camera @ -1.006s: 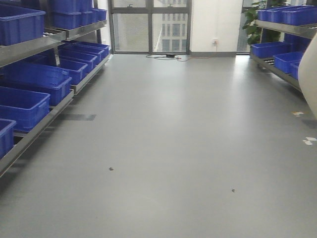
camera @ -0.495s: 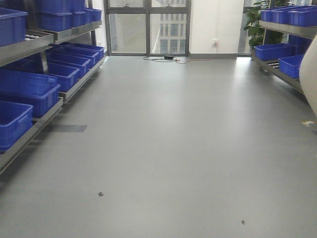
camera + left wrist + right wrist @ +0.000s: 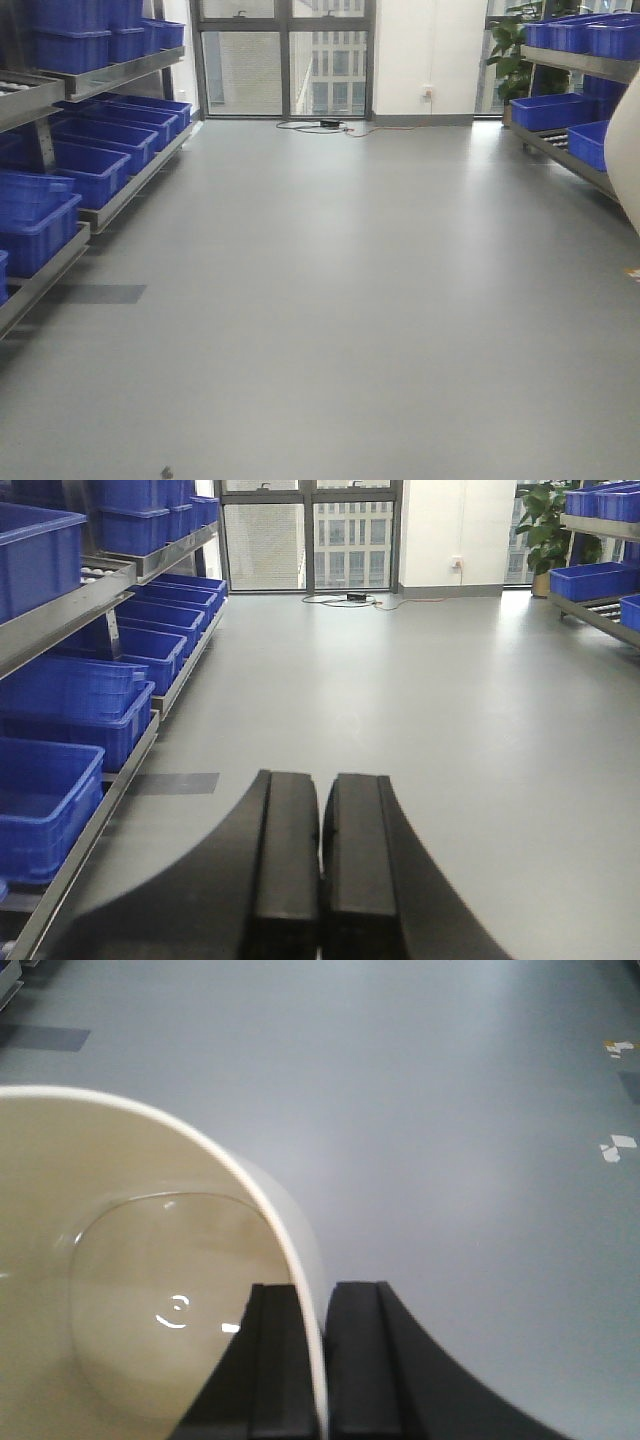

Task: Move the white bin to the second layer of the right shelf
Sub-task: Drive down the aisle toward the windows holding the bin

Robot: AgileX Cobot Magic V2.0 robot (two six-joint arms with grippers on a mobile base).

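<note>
**White bin in right hand, over aisle floor**

Right hand (image 3: 325, 1300) is clamped on the wall of the smooth cream-white plastic bin (image 3: 130, 1290), one finger inside and one outside (rim runs between them). The bin hangs over the grey floor (image 3: 450, 1110), apart from the steel shelf rack at the right (image 3: 565, 155). Left hand (image 3: 322, 785) is closed on nothing, pointing down the aisle beside blue ribbed plastic crates (image 3: 70, 690).

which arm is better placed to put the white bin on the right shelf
Right. The right gripper is shut on the white bin at its rim, on the same side as the right shelf; the left gripper is shut and empty.
</note>
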